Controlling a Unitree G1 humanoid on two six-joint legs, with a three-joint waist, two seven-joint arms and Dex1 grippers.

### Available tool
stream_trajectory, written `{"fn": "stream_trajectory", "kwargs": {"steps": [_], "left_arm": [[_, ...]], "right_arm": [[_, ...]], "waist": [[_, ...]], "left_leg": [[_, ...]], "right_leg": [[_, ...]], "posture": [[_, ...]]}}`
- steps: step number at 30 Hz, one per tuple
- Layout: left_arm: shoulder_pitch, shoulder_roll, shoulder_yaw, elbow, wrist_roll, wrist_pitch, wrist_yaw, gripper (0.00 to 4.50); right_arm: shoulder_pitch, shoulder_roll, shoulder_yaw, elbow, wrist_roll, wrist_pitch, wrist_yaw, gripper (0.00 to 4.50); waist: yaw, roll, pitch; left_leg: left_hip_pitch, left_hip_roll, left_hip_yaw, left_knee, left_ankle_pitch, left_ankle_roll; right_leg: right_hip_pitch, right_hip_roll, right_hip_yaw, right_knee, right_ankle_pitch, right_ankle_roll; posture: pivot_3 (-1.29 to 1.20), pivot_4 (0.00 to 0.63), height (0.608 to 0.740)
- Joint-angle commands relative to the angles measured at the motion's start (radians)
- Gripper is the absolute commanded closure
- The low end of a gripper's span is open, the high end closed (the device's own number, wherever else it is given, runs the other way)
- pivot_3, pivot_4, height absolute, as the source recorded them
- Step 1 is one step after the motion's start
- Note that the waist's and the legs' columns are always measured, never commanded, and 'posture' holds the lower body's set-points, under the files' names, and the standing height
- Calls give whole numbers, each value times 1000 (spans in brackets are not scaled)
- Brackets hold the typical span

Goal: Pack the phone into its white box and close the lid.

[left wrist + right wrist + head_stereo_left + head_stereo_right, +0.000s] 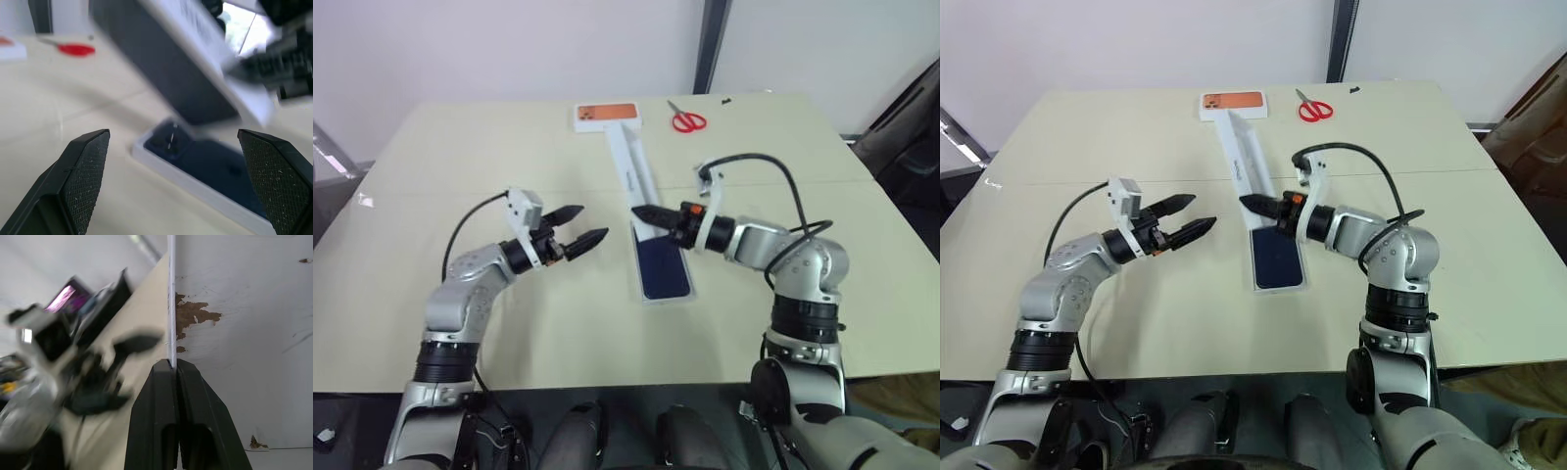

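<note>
**Phone is in the box, lid is held but not yet on**

The phone point(665, 266) already lies inside the white box point(647, 296), which rests flat on the surface point(460, 147) in front of the robot, between the two arms. Its dark blue back faces up, and in the left wrist view the camera cluster shows at the corner of the box nearest to that gripper. So the first half of the task looks finished.

The lid point(631, 162) is not on the box. The right gripper point(644, 212) is closed and pinches the thin edge of the lid at its near end; the right wrist view shows both fingers pressed together on that white edge. The lid hangs tilted above the far end of the box and stretches away toward the orange-topped box point(606, 116). I cannot tell if its far end touches the surface or is in the air.

The left gripper point(583, 227) is open wide and holds nothing. It hovers just left of the box, pointing toward it.

What is left, in my judgement: bring the lid down, line it up with the four sides of the box, and press it closed. The red scissors point(687, 118) lie well apart at the far side and play no part.
</note>
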Motion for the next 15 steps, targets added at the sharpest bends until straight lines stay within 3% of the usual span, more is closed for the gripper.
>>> {"fn": "stream_trajectory", "kwargs": {"steps": [1, 6, 15], "left_arm": [[9, 24, 52, -46, -33, -15, -5, 62], [25, 32, 78, -67, -51, -16, 11, 62], [66, 36, 82, -111, -58, -26, 13, 62]], "right_arm": [[-29, 51, -78, -63, 143, 95, -21, 4474], [-7, 137, -150, -86, 262, 235, -100, 4474], [87, 146, -122, -36, 440, 243, -277, 4474]], "waist": [[-3, 0, 0], [-3, 1, 0], [-2, 1, 0]], "left_leg": [[0, 0, 0, 0, 0, 0], [0, 0, 0, -1, 0, 0], [0, 0, 0, -1, -1, 1]], "right_leg": [[0, 0, 0, 0, 0, 0], [0, 0, 0, 0, 0, 0], [0, 0, 0, 0, 0, 0]], "posture": [[0, 150, 734], [0, 150, 734], [0, 150, 734]]}}
